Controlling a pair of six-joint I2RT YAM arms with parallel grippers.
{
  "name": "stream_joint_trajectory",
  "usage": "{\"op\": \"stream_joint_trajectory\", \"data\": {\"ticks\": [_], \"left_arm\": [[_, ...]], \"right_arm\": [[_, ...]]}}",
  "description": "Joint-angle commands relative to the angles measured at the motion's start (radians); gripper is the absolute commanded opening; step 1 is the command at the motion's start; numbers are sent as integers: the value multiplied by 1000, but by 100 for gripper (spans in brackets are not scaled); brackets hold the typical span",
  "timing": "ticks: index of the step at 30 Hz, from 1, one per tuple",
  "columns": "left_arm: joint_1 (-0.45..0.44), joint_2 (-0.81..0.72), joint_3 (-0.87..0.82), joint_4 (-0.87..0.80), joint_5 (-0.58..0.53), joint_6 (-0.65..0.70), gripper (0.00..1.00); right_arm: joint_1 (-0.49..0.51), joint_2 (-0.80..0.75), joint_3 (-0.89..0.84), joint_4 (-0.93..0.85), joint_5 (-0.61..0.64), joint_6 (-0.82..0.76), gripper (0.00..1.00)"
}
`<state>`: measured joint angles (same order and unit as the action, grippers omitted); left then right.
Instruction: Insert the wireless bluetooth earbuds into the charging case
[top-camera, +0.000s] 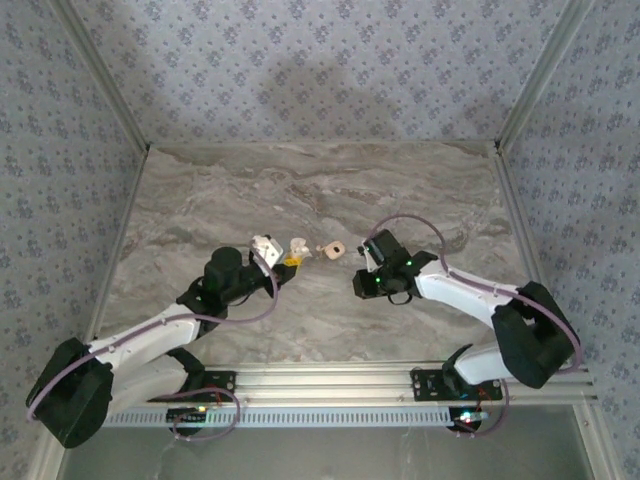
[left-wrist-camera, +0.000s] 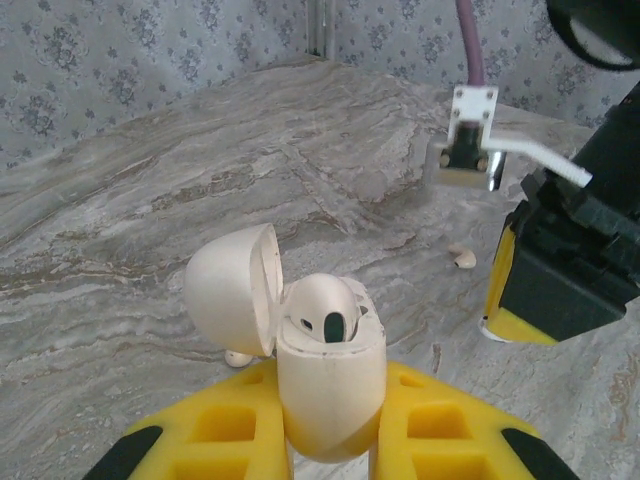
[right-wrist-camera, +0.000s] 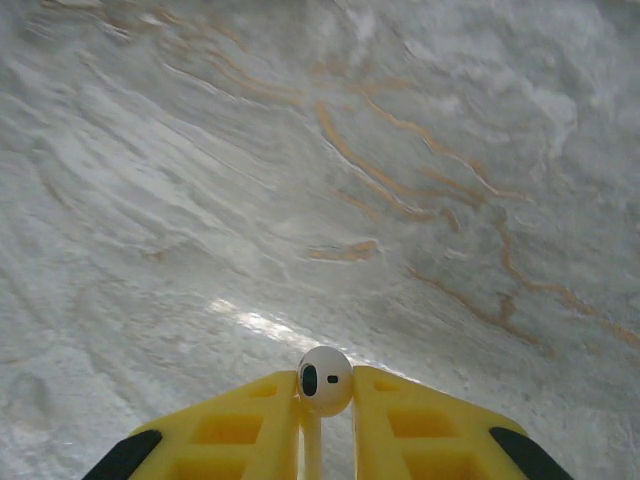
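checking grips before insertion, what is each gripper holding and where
Left gripper: charging case, by its lower body. Right gripper: an earbud, by its head.

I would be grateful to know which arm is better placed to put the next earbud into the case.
Probably the right. The right pincer is shut on an earbud, so it has something to insert. The left pincer is occupied gripping the open case and can only present it.
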<state>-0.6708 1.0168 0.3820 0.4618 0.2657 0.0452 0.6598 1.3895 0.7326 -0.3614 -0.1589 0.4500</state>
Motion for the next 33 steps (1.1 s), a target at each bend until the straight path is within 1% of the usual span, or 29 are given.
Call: {"op": "stream_joint_trajectory", "data": {"ticks": [1, 14, 19, 22, 25, 29, 33], "left_arm": [[-7, -27, -8, -14, -17, 22, 12], [-6, -52, -15, -21, -21, 22, 12], [-4, -68, -17, -32, -26, 26, 12], [-4, -81, -15, -42, -26, 29, 12], [-4, -92, -14, -53, -28, 32, 12], [-1, -100, -15, -60, -32, 34, 12], [-2, -97, -13, -61, -32, 37, 12]], "right_arm": [[9, 33, 8, -60, 50, 39, 22], [21, 128, 52, -160, 48, 43, 24], [17, 136, 105, -235, 24, 37, 29], [11, 125, 166, -336, 0, 39, 36], [-2, 128, 256, -474, 22, 28, 39], [-31, 177, 354, -622, 11, -5, 40], [-31, 243, 406, -662, 13, -26, 40]]}}
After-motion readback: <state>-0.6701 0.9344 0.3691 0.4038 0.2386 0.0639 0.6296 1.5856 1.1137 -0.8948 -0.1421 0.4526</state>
